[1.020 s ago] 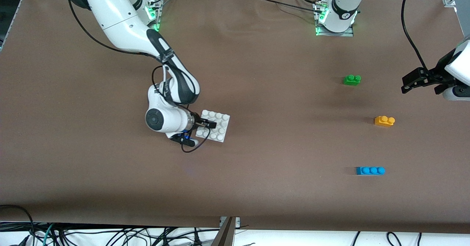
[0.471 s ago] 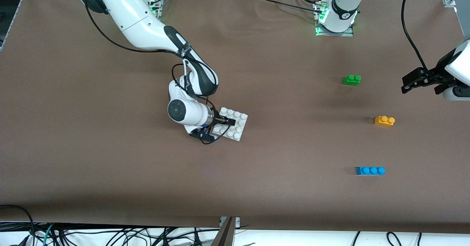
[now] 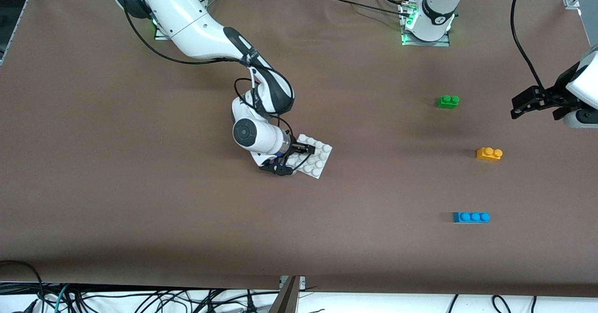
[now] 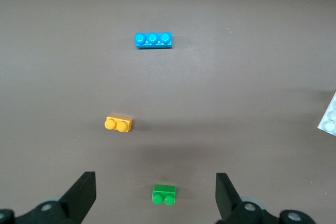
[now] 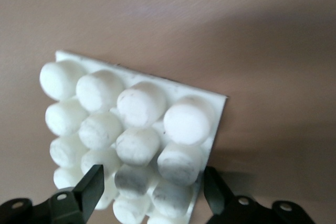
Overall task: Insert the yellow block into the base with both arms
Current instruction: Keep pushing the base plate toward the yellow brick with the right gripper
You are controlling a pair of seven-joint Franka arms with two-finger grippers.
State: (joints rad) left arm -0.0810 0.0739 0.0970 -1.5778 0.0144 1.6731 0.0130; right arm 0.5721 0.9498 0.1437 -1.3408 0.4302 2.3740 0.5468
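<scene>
We see the right gripper (image 3: 299,156) clamped on the edge of the base (image 3: 317,156), fingers partly closed around the white studded plate near the table's middle; the right wrist view shows the plate tilted between the fingers (image 5: 92,184). The left gripper (image 3: 525,106) waits at the left arm's end of the table, jaws wide apart, holding nothing. The yellow block (image 3: 489,153) sits on the brown table (image 3: 140,210), well apart from the base, between the green brick (image 3: 448,101) and the blue three-stud brick (image 3: 471,216), which lies nearest the front camera
</scene>
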